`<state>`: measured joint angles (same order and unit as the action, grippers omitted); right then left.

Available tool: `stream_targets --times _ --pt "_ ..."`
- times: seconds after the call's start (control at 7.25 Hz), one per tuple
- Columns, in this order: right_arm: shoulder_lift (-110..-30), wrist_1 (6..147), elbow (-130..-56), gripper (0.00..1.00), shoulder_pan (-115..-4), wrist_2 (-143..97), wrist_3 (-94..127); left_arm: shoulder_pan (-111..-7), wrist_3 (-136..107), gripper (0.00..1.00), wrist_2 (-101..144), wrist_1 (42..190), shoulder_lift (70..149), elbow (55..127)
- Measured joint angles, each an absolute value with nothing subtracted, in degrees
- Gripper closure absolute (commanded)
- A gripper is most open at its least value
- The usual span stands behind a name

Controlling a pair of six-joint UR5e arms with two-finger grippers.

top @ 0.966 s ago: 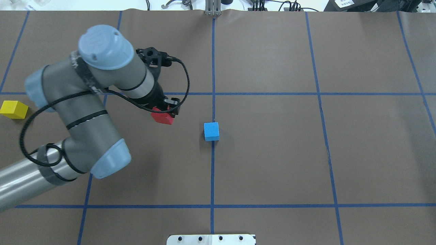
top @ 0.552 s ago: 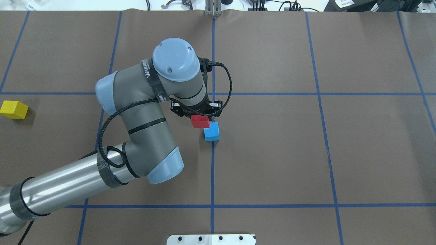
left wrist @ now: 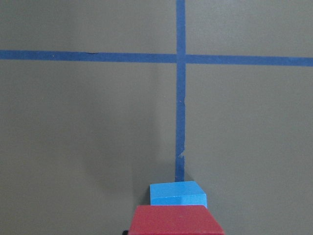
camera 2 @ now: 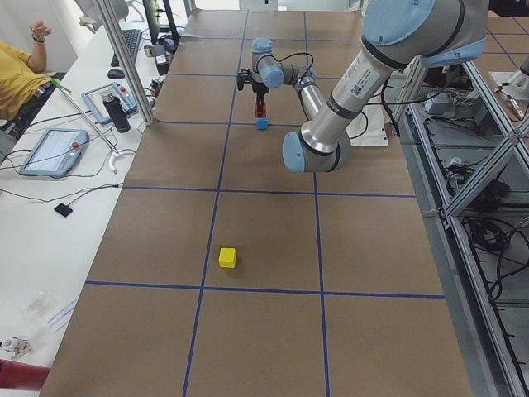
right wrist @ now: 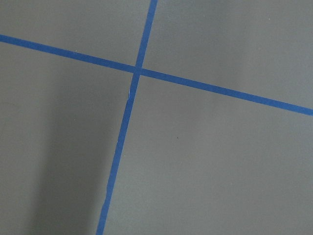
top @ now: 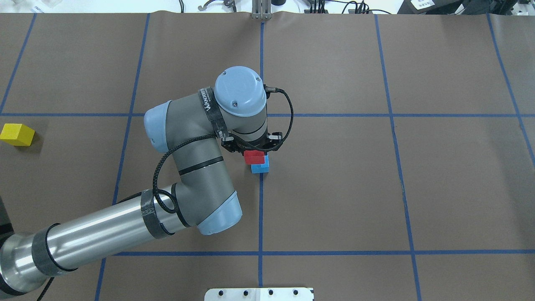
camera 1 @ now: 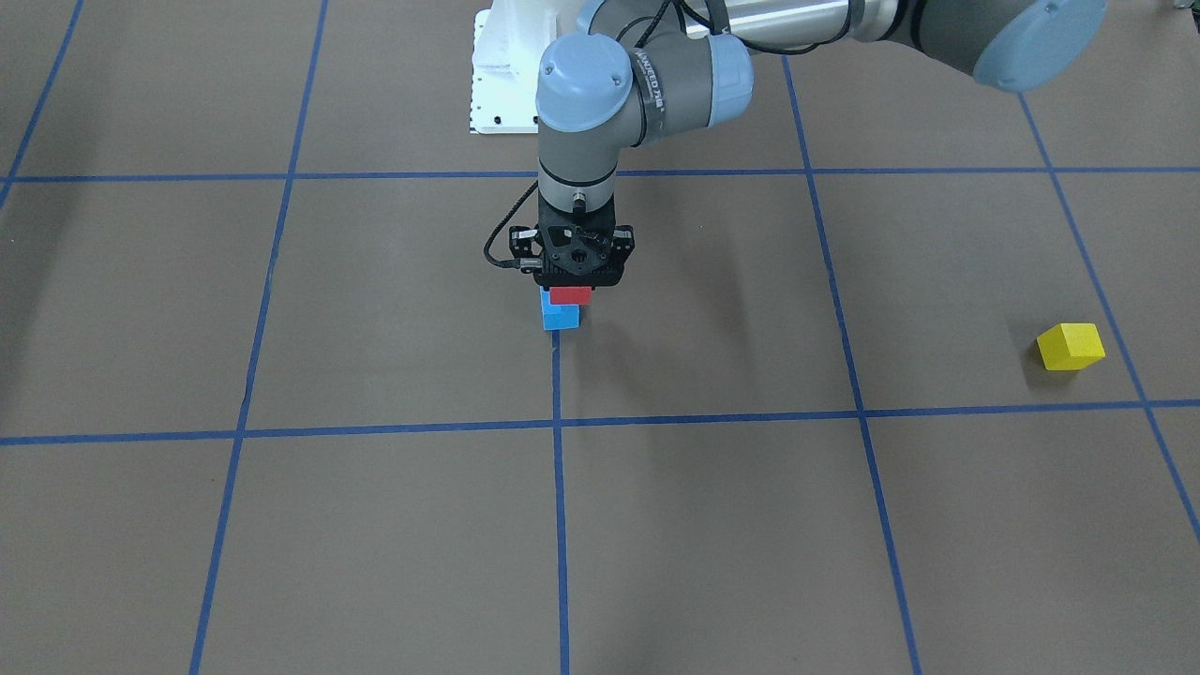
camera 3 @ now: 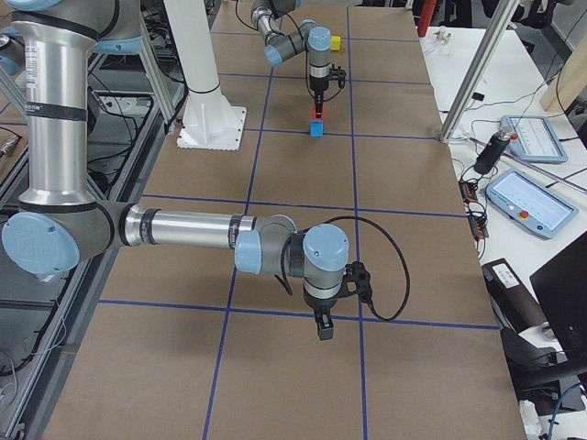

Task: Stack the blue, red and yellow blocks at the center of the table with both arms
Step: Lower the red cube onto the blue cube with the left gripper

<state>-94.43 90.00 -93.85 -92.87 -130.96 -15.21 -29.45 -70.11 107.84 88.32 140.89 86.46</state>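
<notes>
My left gripper [top: 254,154] is shut on the red block [top: 254,158] and holds it just above the blue block [top: 261,169], which sits by the centre tape crossing. In the front view the red block [camera 1: 570,294] overlaps the top of the blue block [camera 1: 560,319], a little offset. The left wrist view shows the red block [left wrist: 176,221] close over the blue block [left wrist: 177,194]. The yellow block [top: 16,134] lies alone at the table's far left. My right gripper [camera 3: 323,332] shows only in the exterior right view, low over bare table; I cannot tell if it is open.
Blue tape lines [top: 261,209] divide the brown table into squares. The robot's white base plate [camera 1: 502,75] is at the near edge. A side bench holds tablets [camera 2: 54,150], with a person in yellow [camera 2: 21,78] next to it.
My left arm swung right, carrying the red block from left of centre to right over the blue block. The blue and yellow blocks have not moved.
</notes>
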Motion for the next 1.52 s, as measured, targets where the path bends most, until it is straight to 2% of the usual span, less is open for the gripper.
stream_targets --times 0.41,0.69,1.1,1.52 --pt "-94.33 90.0 -93.87 0.01 -92.82 -130.96 -15.2 -28.79 -69.75 0.97 106.52 88.49 141.47 85.73" --pt "-94.31 90.0 -93.87 0.01 -92.82 -130.96 -15.2 -28.75 -69.65 0.88 106.41 88.53 141.79 85.15" --pt "-94.31 90.0 -93.96 0.01 -92.88 -130.96 -15.13 -28.65 -69.61 0.62 106.42 88.55 141.85 84.36" --pt "-94.31 90.0 -93.96 0.01 -92.86 -130.96 -15.12 -28.43 -69.65 0.6 106.35 88.54 141.96 84.14"
